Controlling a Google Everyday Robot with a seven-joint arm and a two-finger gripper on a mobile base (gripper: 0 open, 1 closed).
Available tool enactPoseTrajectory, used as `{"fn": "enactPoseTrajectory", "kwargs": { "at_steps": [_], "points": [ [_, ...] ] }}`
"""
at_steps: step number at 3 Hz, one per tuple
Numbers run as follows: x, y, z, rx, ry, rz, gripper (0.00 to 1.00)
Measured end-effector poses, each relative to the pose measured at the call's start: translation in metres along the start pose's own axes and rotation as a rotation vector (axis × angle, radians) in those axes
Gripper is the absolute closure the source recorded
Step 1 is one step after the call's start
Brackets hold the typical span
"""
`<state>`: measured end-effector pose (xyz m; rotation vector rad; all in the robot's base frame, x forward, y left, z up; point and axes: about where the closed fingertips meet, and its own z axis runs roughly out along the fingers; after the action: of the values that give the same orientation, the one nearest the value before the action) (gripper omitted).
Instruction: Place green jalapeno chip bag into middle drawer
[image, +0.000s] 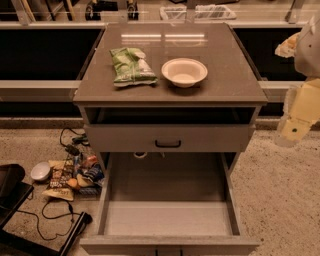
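Gripper (294, 127) hangs at the right edge, fully open; bag (131, 66) lies on the cabinet top (225, 82), not yet in the open drawer (170, 217).

The gripper (294, 131) hangs right of the worktop (220, 85), partly cut off by the frame edge. The open drawer (167, 217) loses its front below (only the top rim shows). Floor packets (70, 177) blur together.

Dim warm light, pale glare streaks on the cabinet top (161, 38) at upper middle, black shadow bands behind, gripper (296, 125) lit pale yellow at the right edge
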<state>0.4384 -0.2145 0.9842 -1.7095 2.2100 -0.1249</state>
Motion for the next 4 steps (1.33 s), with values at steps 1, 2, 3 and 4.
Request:
{"fn": "enactPoseTrajectory", "kwargs": {
  "at_steps": [1,2,3,4],
  "points": [
    [0.0,0.0,0.0,0.0,0.0,0.0,0.0],
    [-0.031,-0.028,0.022,-0.032,-0.085,-0.019,0.0],
    [-0.096,-0.073,0.068,-0.104,-0.223,-0.044,0.0],
    [-0.137,-0.097,0.089,-0.108,-0.34,-0.043,0.0]
  ]
}}
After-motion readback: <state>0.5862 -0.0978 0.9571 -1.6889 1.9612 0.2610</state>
